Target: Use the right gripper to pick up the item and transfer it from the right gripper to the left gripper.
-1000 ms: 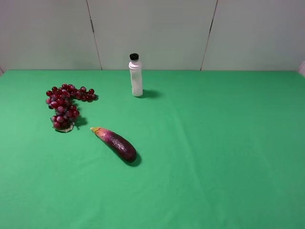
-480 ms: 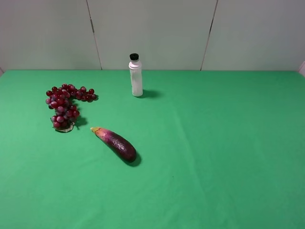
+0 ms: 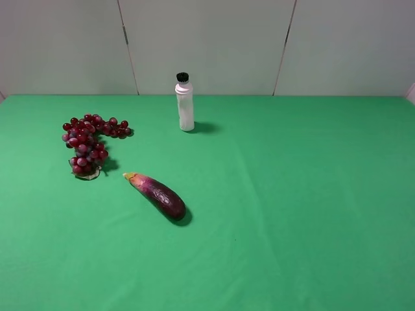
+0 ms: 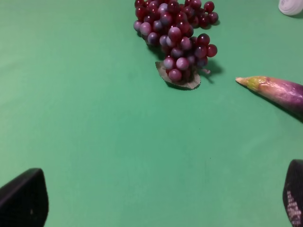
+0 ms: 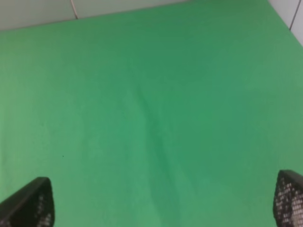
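The bunch of dark red grapes (image 3: pixel 89 141) lies on the green table at the far left, bent in an L shape. It also shows in the left wrist view (image 4: pixel 175 38), resting on a small brown leaf. Neither arm shows in the exterior high view. My left gripper (image 4: pixel 161 203) is open and empty, well short of the grapes; only its two black fingertips (image 4: pixel 23 201) show. My right gripper (image 5: pixel 163 201) is open and empty over bare green cloth, with no task object in its view.
A purple eggplant (image 3: pixel 157 194) lies just right of the grapes; its pale tip shows in the left wrist view (image 4: pixel 277 90). A white bottle with a black cap (image 3: pixel 185 102) stands upright at the back. Grey wall panels (image 3: pixel 207 45) close off the far edge.
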You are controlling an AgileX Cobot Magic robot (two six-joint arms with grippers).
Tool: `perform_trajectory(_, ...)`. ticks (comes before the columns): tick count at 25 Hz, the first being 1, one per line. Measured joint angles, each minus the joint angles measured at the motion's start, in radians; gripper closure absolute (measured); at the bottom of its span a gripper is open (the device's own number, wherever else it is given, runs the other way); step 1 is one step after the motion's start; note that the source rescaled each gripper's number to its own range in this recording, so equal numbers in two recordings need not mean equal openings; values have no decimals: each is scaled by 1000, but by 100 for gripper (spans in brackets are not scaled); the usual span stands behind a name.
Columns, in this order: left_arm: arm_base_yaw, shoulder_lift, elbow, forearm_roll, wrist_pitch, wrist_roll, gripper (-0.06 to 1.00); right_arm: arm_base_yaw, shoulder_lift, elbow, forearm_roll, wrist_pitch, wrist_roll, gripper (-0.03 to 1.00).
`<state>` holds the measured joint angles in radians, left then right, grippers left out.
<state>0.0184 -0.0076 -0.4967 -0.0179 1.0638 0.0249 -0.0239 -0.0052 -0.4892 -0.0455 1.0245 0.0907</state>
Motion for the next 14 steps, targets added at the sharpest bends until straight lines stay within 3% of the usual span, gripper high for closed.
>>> perform_trajectory(14, 0, 0, 0, 0, 0, -1, -5, 0, 0, 0, 0, 0, 0, -3)
